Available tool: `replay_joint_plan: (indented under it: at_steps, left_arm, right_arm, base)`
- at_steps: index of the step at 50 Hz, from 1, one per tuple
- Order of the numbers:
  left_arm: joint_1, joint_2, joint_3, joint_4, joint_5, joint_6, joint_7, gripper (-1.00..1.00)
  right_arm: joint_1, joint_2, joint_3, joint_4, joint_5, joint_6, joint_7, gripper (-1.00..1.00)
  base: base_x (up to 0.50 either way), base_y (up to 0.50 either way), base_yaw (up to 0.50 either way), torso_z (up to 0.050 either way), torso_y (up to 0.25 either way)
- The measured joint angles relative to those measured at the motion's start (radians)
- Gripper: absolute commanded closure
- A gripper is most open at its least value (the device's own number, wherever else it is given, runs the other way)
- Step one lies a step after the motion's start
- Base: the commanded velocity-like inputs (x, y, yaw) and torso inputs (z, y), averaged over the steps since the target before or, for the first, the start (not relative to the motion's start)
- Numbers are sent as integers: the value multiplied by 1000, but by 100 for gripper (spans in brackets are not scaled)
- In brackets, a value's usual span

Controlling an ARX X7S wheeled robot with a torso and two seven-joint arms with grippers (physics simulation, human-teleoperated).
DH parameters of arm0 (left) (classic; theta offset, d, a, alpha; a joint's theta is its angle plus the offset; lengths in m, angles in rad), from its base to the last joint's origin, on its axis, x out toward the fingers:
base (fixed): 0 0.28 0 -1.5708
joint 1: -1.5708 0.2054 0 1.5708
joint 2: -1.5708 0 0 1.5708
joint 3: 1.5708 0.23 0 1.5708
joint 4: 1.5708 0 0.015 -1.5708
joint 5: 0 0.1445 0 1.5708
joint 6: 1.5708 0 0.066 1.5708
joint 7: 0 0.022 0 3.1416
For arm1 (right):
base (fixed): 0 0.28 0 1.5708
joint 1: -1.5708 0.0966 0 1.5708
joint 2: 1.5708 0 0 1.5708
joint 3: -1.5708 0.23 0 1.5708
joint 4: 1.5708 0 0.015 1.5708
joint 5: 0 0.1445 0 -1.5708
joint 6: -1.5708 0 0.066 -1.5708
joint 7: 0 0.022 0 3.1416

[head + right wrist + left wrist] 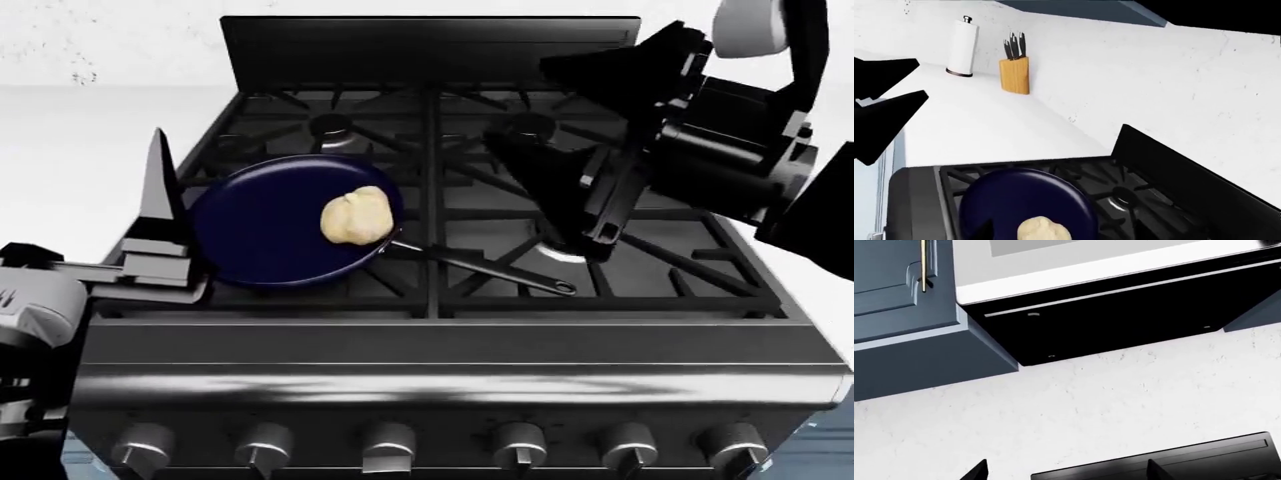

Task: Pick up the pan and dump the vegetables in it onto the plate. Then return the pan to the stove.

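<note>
The dark navy pan (267, 230) sits on the front left burner of the black stove (441, 340). Its thin black handle (494, 270) points right and toward the front. The cream-yellow vegetable (358, 215) lies in the pan, and both show in the right wrist view, pan (1021, 200) and vegetable (1044, 231). My left gripper (163, 210) is open and empty at the pan's left edge, its tips pointing up. My right gripper (587, 215) hangs open and empty above the front right burner, over the handle's end. The plate is out of view.
A white counter (981, 130) lies left of the stove, with a paper towel roll (962, 47) and a knife block (1015, 72) at the wall. A microwave (1121, 305) and blue cabinets (901, 315) hang above. Silver knobs (387, 445) line the stove front.
</note>
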Motion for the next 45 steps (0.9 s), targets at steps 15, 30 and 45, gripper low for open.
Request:
replay_joint_plan:
  at_steps: [15,30,45]
  left_arm:
    - [20,-7,-7,-2,-5,17,-6,-100]
    - [6,-18,-2,11,-24,-11,-25,-100]
    - [27,-23,-8,-5,-26,20,-28,-100]
  right_arm:
    - [3,0,-129,20,-34,4,-57,-100]
    - [-22,-2,-202,27,-53,5,-75,-100]
    - [-27,-17,-272,77,-100,-13,-79,-100]
  base:
    - [0,0,0,0,0]
    - [0,0,0,0,0]
    - [0,0,0,0,0]
